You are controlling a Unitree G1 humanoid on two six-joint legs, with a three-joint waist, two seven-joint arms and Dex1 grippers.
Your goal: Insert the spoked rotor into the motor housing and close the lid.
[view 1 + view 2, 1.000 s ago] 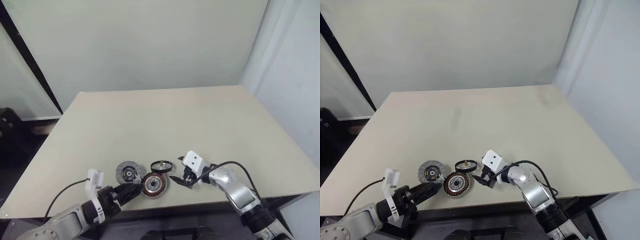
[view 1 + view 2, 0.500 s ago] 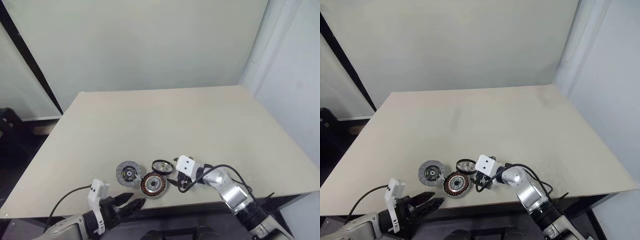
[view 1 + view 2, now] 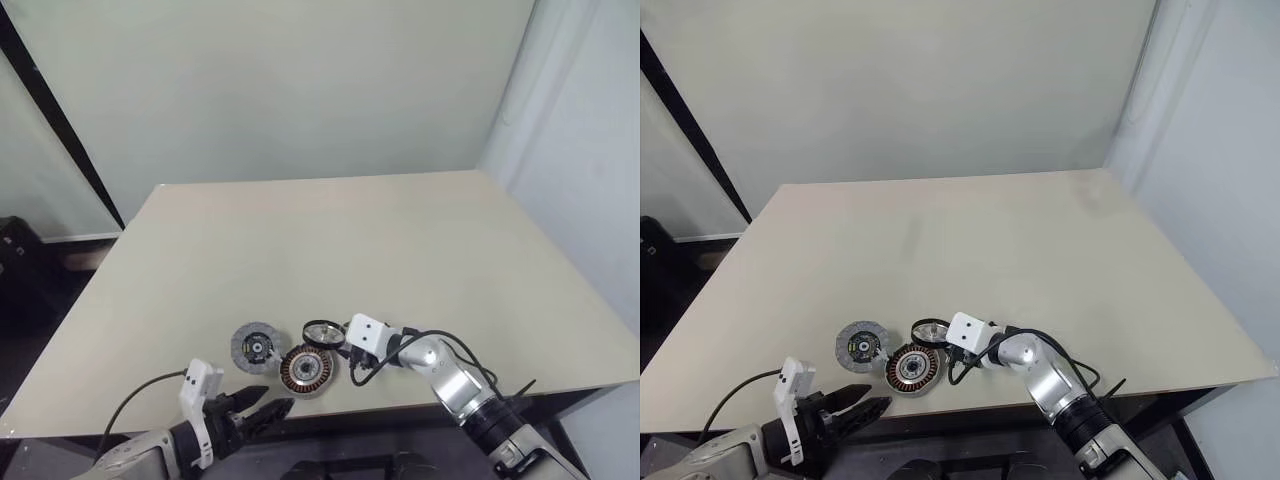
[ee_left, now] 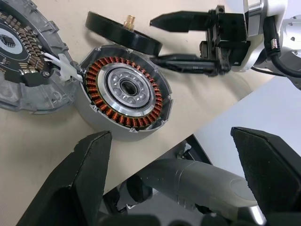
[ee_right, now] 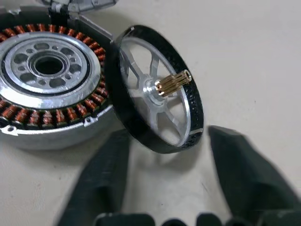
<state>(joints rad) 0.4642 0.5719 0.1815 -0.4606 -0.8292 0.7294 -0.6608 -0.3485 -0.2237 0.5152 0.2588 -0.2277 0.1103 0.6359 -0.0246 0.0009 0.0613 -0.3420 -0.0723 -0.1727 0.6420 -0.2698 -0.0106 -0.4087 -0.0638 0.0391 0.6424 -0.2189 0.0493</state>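
Note:
The motor housing (image 4: pixel 124 92), a round disc with copper windings around a silver hub, lies near the table's front edge. The spoked rotor (image 5: pixel 157 89) is a black-rimmed wheel with silver spokes and a brass pinion. It stands tilted, its rim against the housing. My right gripper (image 4: pixel 155 40) is open, with the rotor's near rim between its fingers (image 5: pixel 244 174); I see no contact. The grey lid (image 3: pixel 256 345) lies flat on the housing's left, joined to it by white wires. My left gripper (image 3: pixel 272 400) is open and empty at the front edge, short of the housing.
The beige table (image 3: pixel 330 250) stretches wide behind the parts. Its front edge (image 4: pixel 197 127) runs just beside the housing. A black cable (image 3: pixel 440 340) loops over my right wrist. Walls stand behind and to the right.
My right gripper has moved left to the rotor and its fingers have narrowed. My left gripper has drawn back from the housing to the table's front edge.

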